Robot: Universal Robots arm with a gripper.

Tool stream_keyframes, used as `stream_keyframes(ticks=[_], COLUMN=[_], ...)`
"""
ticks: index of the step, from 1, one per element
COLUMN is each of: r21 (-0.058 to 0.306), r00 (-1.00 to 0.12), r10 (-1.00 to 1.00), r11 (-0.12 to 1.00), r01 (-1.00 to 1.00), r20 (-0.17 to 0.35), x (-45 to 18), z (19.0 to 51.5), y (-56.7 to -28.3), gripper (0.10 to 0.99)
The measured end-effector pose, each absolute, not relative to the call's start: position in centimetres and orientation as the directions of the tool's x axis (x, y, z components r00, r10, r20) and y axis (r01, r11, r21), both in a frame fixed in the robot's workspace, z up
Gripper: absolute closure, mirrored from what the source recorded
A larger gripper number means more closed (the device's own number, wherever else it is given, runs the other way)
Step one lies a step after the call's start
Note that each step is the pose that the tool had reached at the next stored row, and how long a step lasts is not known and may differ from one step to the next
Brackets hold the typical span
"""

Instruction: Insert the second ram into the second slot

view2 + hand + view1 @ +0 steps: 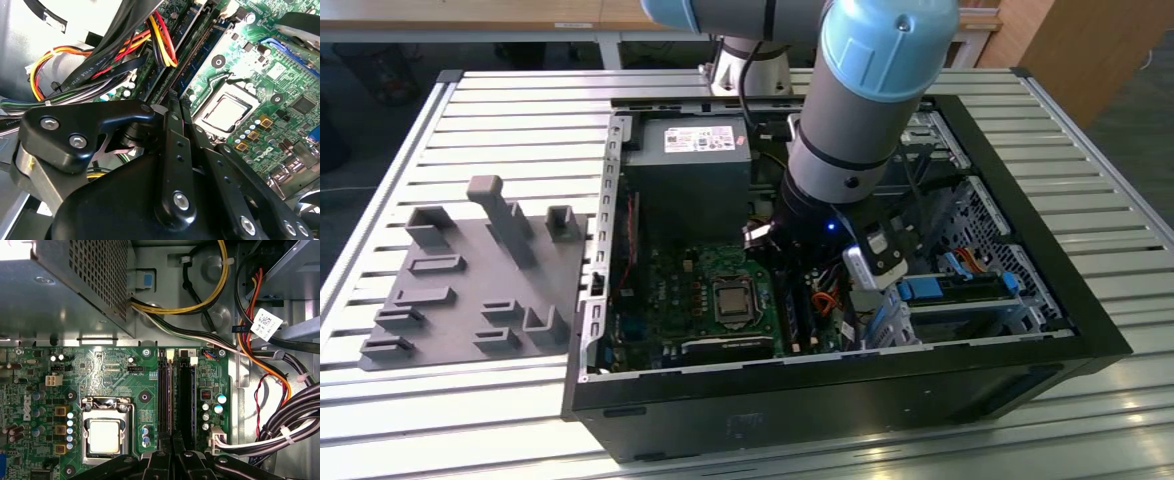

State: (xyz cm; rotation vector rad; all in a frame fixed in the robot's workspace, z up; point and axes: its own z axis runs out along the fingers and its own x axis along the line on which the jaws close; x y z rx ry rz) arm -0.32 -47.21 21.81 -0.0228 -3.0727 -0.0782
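An open black computer case (854, 400) lies on its side on a slatted metal table (520, 110), with a grey moulded fixture tray (467, 290) beside it toward the exterior view's left. The pale blue and grey robot arm (867, 110) reaches down into the case, over the green motherboard (680, 300). A metal power supply box (687, 150) sits at the far end of the case. In both wrist views the black gripper (172, 440) (172, 105) has its fingers pressed together, the tips around the middle of the two long black memory slots (186, 390). These slots run just beside the square silver processor socket (105, 435). The second ram (169, 390) (192, 55) appears as a thin dark strip seen edge-on. It runs along the slot nearer the socket, in line with the fingertips. The fingers are not pinching it; whether they are touching its edge cannot be told. Bundled coloured cables (280, 430) lie on the far side of the slots from the socket.
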Motion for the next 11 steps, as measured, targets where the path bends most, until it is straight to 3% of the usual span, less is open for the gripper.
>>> stream_keyframes(ticks=[11], r21=[0.045], r00=[-0.998], r10=[0.016], r11=[0.999], r01=[0.019], r20=[0.068], x=[-0.32], z=[21.89], y=[-47.22], gripper=[0.957])
